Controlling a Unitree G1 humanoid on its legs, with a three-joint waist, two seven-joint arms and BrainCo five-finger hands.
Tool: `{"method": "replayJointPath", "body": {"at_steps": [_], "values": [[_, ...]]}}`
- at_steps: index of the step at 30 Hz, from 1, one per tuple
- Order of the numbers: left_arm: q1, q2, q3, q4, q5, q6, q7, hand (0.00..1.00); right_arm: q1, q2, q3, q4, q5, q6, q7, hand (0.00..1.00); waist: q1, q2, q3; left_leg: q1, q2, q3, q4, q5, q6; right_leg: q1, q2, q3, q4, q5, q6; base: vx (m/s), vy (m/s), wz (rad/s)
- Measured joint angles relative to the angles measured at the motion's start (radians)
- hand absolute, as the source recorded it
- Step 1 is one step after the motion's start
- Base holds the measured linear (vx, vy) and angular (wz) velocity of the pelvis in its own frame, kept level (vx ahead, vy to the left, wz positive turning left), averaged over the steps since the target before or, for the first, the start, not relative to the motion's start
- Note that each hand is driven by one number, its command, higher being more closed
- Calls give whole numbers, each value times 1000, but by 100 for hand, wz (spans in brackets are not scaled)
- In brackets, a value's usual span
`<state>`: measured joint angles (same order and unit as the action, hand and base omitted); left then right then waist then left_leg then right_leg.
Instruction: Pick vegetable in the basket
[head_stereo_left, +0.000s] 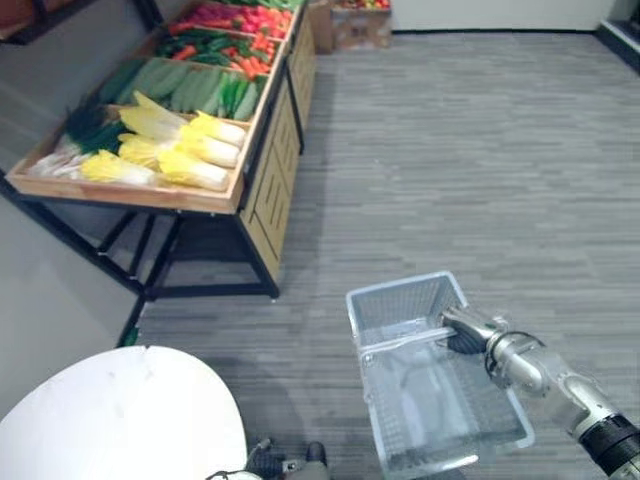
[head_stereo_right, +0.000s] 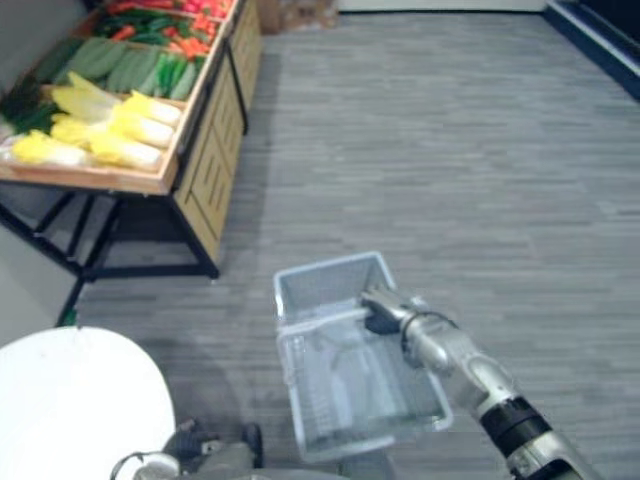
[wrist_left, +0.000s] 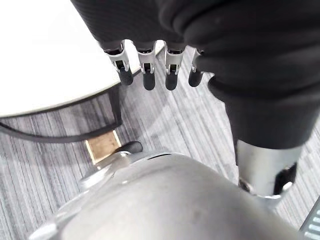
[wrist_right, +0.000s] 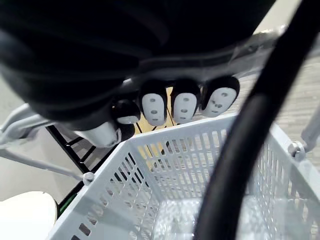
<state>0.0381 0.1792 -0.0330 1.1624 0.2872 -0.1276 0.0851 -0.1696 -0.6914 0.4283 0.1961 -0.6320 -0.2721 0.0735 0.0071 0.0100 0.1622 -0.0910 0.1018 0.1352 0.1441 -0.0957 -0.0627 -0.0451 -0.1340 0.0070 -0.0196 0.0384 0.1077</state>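
Curling round the handle (head_stereo_left: 395, 345) of the empty basket (head_stereo_left: 400, 300), the right hand (head_stereo_left: 468, 333) carries it well apart from the cabbages (head_stereo_left: 185, 150) on the stand (head_stereo_left: 130, 192), likely light, leafy, bruisable, best taken round the firm base; the left hand (wrist_left: 148, 75) hangs loose-fingered

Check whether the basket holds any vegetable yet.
Empty: the basket floor shows bare; the right hand grips its handle; vegetables lie on the stand.

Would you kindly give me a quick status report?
Right hand shut on handle of basket. Left hand open, idle. Vegetables on wooden stand, none seen in basket.
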Motion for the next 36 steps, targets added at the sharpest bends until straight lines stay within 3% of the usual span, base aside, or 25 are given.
{"method": "replayJointPath", "body": {"at_steps": [5, 8, 10, 11, 12, 14, 16, 17, 19, 20, 23, 24, 25, 26, 29, 31, 32, 34, 36], "values": [[7, -3, -13, -10, 1, 4, -3, 0, 3, 22, -9, 16, 21, -1, 1, 100, 11, -1, 0, 27, -69, 60, 8, -43, 52, -7, -66, 58, 5, -5, 52, 93, 196, -31], [7, -1, -45, -10, 1, 6, -2, 0, 18, 26, -23, 18, 20, 3, 2, 100, 18, 2, 3, 66, -71, 80, 13, -95, 62, -80, -54, 73, 187, -36, 58, 101, 121, -42], [7, 22, -90, -9, 2, 6, -3, 0, 19, 41, -42, 17, 17, 6, 1, 100, 10, -7, 15, 132, -80, 83, -24, -103, 85, -195, -50, 48, 482, -41, 31, 64, 107, -35], [7, 29, -99, -8, 2, 7, -3, 0, 23, 47, -49, 16, 12, 6, 1, 100, 3, -14, 21, 153, -84, 81, -32, -107, 93, -217, -59, 36, 556, -32, 17, 139, 110, 7], [8, 38, -115, -7, 2, 10, -3, 0, 37, 60, -71, 15, 2, 7, 0, 100, -14, -16, 29, 198, -87, 70, -40, -113, 126, -256, -76, 11, 670, -16, -19, 114, 45, 18], [7, 42, -124, -8, 2, 13, -3, 0, 46, 78, -92, 15, 0, 9, -1, 100, -28, -21, 31, 229, -87, 67, -40, -119, 146, -284, -93, -45, 716, -74, -53, 215, 56, 15], [3, 41, -117, -9, 1, 22, -3, 0, 44, 86, -118, 13, 2, 5, -3, 100, -33, -17, 34, 233, -78, 55, -42, -121, 146, -298, -84, -112, 611, -97, -56, 299, -7, 23], [-19, 32, -115, -11, 1, 22, -3, 0, 44, 86, -146, 14, 2, 4, -3, 100, -35, -1, 44, 235, -62, 41, -55, -119, 139, -303, -63, -148, 440, -84, -41, 291, -83, 34], [-27, 19, -102, -12, 2, 22, -3, 0, 39, 86, -159, 14, 1, 5, -4, 100, -34, 3, 49, 243, -51, 38, -58, -123, 116, -301, -56, -150, 315, -62, -17, 327, -144, 23], [-24, 11, -85, -12, 2, 23, -3, 0, 32, 85, -161, 14, 0, 7, -4, 100, -33, 14, 57, 263, -40, 31, -68, -133, 78, -300, -57, -141, 160, -30, -1, 369, -200, 13], [-11, 23, -73, -11, 4, 24, -2, 0, 39, 88, -161, 14, 0, 7, -4, 100, -35, -9, 53, 315, -31, 6, -77, -168, -4, -291, -78, -136, 76, 6, -2, 437, -304, 31], [-6, 17, -51, -9, 8, 30, -1, 0, 38, 88, -169, 14, -3, 9, -4, 100, -36, 13, 53, 334, 10, -15, -62, -191, -38, -300, -64, -152, 138, 110, -14, 486, -386, 44], [-12, -6, -36, -9, 11, 29, -2, 0, 39, 86, -178, 16, -18, 15, -4, 100, -40, 47, 46, 312, 58, -43, -14, -186, -50, -315, -38, -193, 212, 73, -36, 483, -385, 40], [-13, -14, -30, -10, 11, 28, -1, 0, 37, 87, -178, 16, -19, 22, -4, 100, -35, 51, 44, 295, 74, -52, 18, -166, -66, -318, -28, -204, 237, 47, -47, 455, -392, 35], [-10, -26, 6, -8, 11, 25, -3, 0, 42, 84, -194, 15, -20, 49, -4, 100, -33, 48, 44, 201, 114, -134, 263, -8, -91, -255, -13, -260, 313, -57, -84, 499, -402, 33], [11, -34, 33, -16, 1, 26, 1, 0, 59, 78, -196, 13, -18, 53, -4, 100, -23, 34, 50, 104, 127, -157, 527, 251, -111, -132, -12, -284, 294, -117, -100, 533, -347, 20], [10, -34, 37, -19, 0, 26, 3, 0, 61, 80, -196, 11, -18, 53, -4, 100, -18, 34, 50, 73, 135, -144, 596, 244, -111, -104, -10, -286, 281, -129, -107, 427, -216, 4], [6, -34, 39, -31, -3, 23, 9, 0, 74, 83, -195, 10, -17, 53, -4, 100, 0, 35, 50, -36, 135, -68, 778, 124, -65, 8, -8, -293, 218, -160, -117, 383, -168, 5], [6, -33, 40, -35, -9, 21, 16, 0, 91, 87, -195, 9, -15, 53, -4, 100, 12, 36, 49, -110, 126, -11, 783, 51, -31, 84, -7, -315, 174, -184, -117, 297, -78, 21]]}}
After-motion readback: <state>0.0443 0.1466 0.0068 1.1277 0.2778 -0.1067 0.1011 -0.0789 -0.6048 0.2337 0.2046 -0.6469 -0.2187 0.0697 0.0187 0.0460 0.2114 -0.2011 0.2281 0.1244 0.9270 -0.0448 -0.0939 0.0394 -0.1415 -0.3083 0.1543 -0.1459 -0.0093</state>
